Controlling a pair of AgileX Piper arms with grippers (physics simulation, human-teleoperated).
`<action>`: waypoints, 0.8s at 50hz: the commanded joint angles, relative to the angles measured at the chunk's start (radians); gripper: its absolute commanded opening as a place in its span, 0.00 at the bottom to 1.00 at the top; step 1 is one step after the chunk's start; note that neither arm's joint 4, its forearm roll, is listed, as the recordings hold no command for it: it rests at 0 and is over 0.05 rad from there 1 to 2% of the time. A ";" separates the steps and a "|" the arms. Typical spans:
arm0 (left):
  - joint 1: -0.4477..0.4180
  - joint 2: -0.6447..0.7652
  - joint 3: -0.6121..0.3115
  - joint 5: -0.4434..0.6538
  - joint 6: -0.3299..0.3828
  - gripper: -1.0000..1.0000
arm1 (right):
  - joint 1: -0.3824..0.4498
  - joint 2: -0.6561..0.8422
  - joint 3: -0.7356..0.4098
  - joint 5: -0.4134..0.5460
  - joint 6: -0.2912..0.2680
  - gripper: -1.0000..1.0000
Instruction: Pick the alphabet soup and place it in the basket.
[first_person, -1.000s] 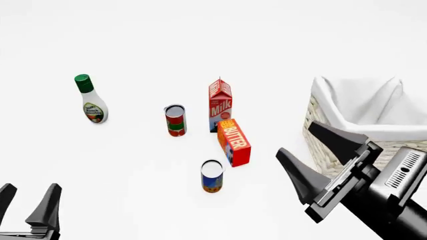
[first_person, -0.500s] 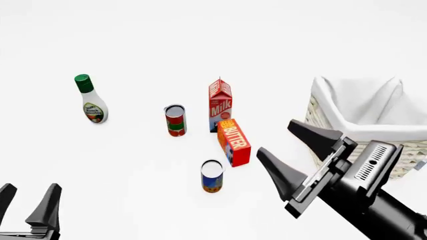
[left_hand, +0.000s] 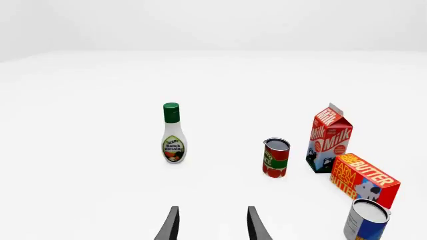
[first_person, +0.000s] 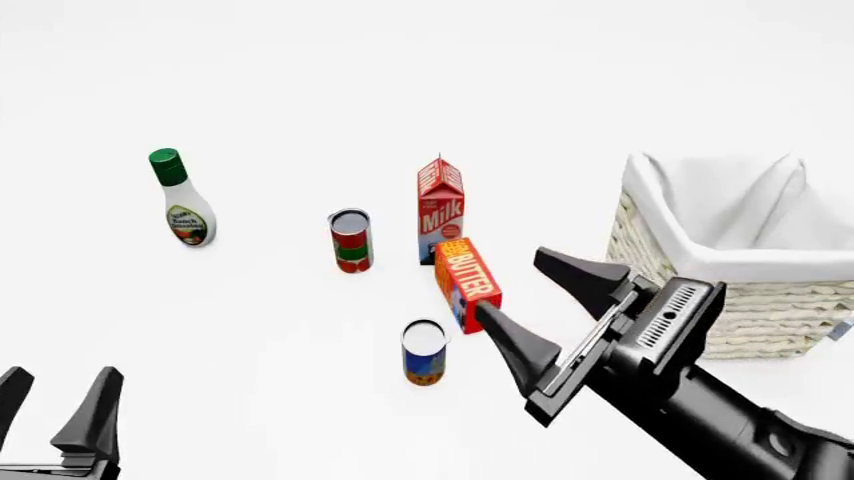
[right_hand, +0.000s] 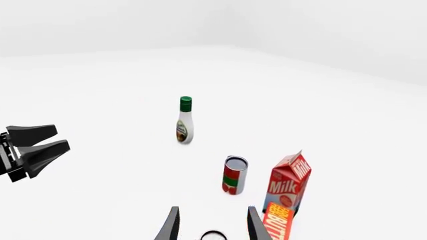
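The alphabet soup (first_person: 424, 352) is a small can with a blue-and-orange label, standing upright in front of the butter box. It also shows at the edge of the left wrist view (left_hand: 365, 220), and only its pale top (right_hand: 212, 235) peeks between the fingers in the right wrist view. The basket (first_person: 781, 310), pale wicker with a white lining, stands at the right. My right gripper (first_person: 513, 286) is open, hovering just right of the can and beside the butter box, holding nothing. My left gripper (first_person: 54, 388) is open at the near left corner, far from the can.
A butter box (first_person: 469, 284), a milk carton (first_person: 439, 210) and a red-and-green can (first_person: 351, 240) stand close behind the soup. A ranch dressing bottle (first_person: 184, 200) stands apart at the far left. The left gripper (right_hand: 33, 147) shows in the right wrist view.
My right gripper has swung left from in front of the basket toward the soup can, still open. The left gripper and all objects have stayed put.
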 joint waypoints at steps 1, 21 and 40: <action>0.000 0.000 0.000 0.000 0.000 1.00 | 0.004 0.071 -0.004 -0.042 0.006 1.00; 0.000 0.000 0.000 0.000 0.000 1.00 | 0.005 0.197 -0.007 -0.120 0.022 1.00; 0.000 0.000 0.000 0.000 0.000 1.00 | 0.006 0.322 -0.015 -0.201 0.042 1.00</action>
